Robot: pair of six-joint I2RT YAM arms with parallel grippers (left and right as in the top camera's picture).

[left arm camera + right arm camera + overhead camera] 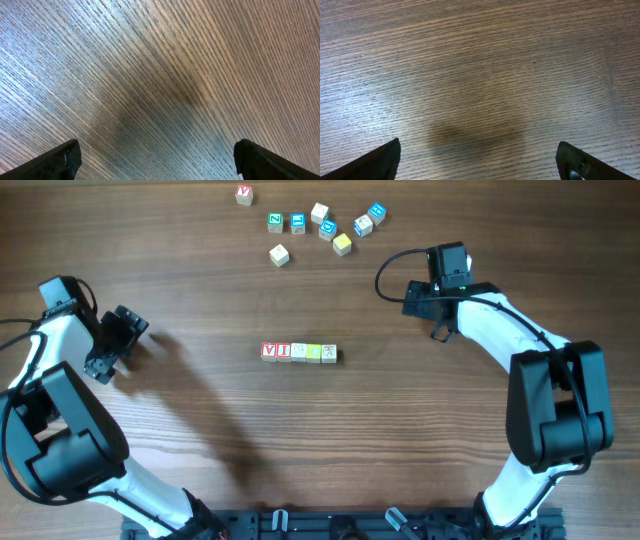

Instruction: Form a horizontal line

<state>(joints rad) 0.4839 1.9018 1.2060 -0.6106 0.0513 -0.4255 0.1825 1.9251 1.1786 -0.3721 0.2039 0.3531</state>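
Note:
Several small letter blocks stand side by side in a horizontal row (298,352) at the table's middle, red-edged at the left and pale green and cream toward the right. More loose blocks lie scattered at the back: a red-lettered one (244,194), a cluster of blue, white and yellow ones (328,224), and a cream one (279,254). My left gripper (112,345) is open and empty at the far left. My right gripper (428,308) is open and empty, right of the row. Both wrist views show only bare wood between the fingertips (157,160) (477,160).
The table is dark wood grain (300,440). The arm bases and a black rail sit along the front edge (340,525). A black cable (385,275) loops off the right arm.

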